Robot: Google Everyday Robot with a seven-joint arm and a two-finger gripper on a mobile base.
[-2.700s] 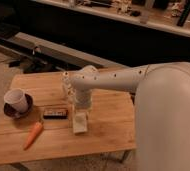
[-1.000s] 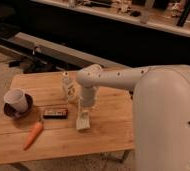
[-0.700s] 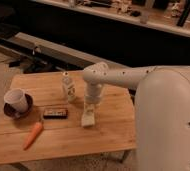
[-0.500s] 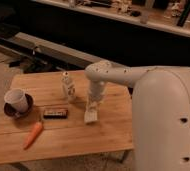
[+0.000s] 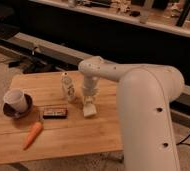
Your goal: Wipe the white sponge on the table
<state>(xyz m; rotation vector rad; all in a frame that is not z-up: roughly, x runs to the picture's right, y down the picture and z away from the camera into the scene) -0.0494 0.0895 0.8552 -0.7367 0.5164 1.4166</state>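
The white sponge [image 5: 89, 110] stands on the table [image 5: 83, 137], right of the middle of the wooden top, its lower edge against the planks. The gripper [image 5: 89, 101] comes straight down onto it from above, fingers drawn narrow and pinched on the sponge's upper end. The white arm [image 5: 138, 95] bends down to it from the right, and its bulk covers the table's right end.

Just to the left of the sponge and a little farther back stands a small whitish bottle [image 5: 67, 86], upright and apart from the sponge; what it holds cannot be seen. Left of the sponge, nearer the front, a black bar [image 5: 54, 113] lies flat on the wood, close by but not touching.

At the table's left end a white cup [image 5: 16, 100] sits on a dark saucer [image 5: 8, 111]. Its mouth faces up, but whether anything is inside cannot be told. A carrot [image 5: 33, 135] lies in front of the bar, pointing toward the front left corner, on bare wood and in no container.
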